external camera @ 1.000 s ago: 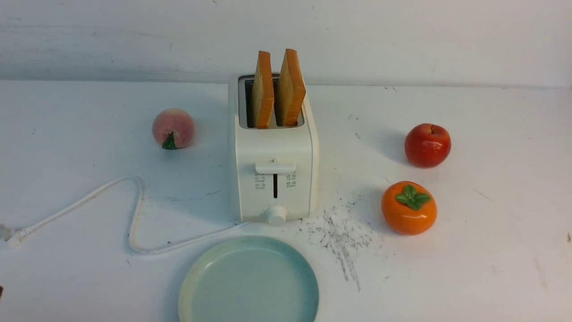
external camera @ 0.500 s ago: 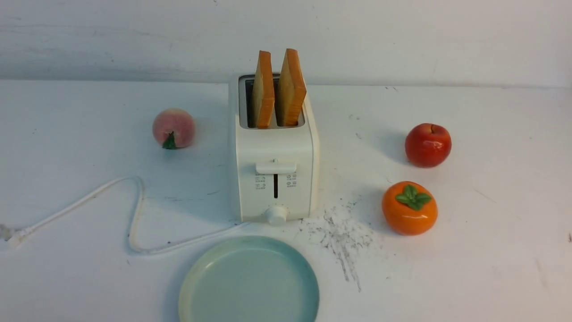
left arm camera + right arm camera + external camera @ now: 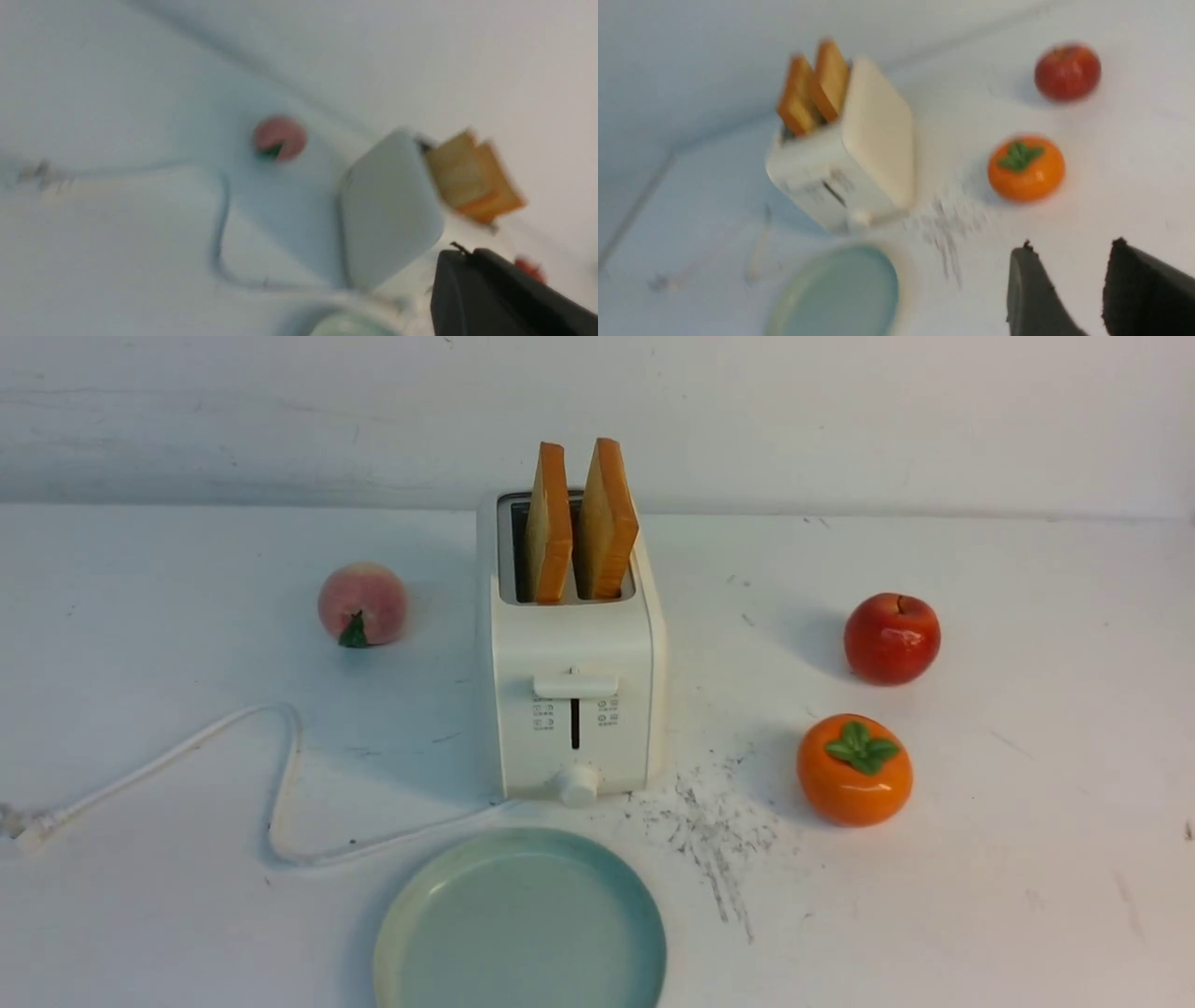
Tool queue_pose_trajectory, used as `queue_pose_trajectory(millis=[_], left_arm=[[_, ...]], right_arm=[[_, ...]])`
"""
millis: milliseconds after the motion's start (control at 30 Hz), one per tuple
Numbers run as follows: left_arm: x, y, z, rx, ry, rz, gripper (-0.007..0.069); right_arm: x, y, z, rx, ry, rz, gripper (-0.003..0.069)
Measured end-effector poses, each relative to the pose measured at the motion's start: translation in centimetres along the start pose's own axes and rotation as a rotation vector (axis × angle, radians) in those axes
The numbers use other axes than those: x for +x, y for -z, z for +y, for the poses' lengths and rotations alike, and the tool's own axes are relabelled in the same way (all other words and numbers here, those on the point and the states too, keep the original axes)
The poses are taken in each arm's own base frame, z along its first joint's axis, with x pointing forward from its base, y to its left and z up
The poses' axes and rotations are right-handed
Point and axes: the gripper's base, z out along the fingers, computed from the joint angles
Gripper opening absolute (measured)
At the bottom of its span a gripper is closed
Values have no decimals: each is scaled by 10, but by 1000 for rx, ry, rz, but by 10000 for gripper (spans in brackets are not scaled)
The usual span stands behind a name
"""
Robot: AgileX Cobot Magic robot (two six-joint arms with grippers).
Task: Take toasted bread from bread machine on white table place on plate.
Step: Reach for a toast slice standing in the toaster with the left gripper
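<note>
Your left gripper point(image 3: 462, 255) has its jaws pressed together on nothing. Your right gripper point(image 3: 1071, 247) has them apart, empty. An off-centre pinch could jam a slice or tip the boxy cream-white toaster point(image 3: 574, 663). Its 2 slots hold 2 thick golden toast slices point(image 3: 607, 523), upright. The round pale blue-green plate point(image 3: 523, 924) in front holds nothing.

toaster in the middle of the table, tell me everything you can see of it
The toaster is boxy, cream-white, smooth like plastic, upright on the white table. Its front faces the camera: a slide lever at the top of a dark slot, small printed icons either side, a round knob at the base. Two slices of toast stand side by side in its top, sticking well out. A white cord trails off to the robot's left. The blue-green plate lies just in front, not touching.
</note>
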Motion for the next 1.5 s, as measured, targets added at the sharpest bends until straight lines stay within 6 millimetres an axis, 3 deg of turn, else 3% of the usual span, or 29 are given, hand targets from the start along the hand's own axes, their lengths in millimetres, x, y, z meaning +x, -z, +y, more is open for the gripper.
queue_pose_trajectory(millis=[133,333,633,733,867,900,933,1033,1133,1233,1500], left_arm=[[-9,-42,-18,-72,-73,327,-14],[-22,-105,-49,56,-71,590,-14],[-62,-147,-83,110,-91,613,-14],[-65,-156,-98,99,-164,611,-14],[-54,-170,-121,74,-260,626,-14],[-46,-182,-133,58,-285,609,-14],[-48,-182,-133,53,-286,602,-14],[-40,-209,-156,43,-356,516,-13],[-35,-224,-169,51,-408,480,0],[-26,-246,-185,70,-462,452,108],[-7,-296,-189,103,-478,385,472]], right_arm=[[-5,-27,-3,49,37,332,240],[-1,-48,-9,17,94,470,240],[1,-54,-8,-37,132,443,240],[3,-56,-9,-44,124,433,240],[6,-60,-12,-41,111,416,240],[9,-63,-14,-36,101,409,240],[9,-63,-15,-35,101,408,240],[13,-65,-17,-30,91,411,240],[12,-66,-17,-29,93,400,240],[11,-66,-18,-26,93,384,240],[9,-67,-18,-24,92,365,240]])
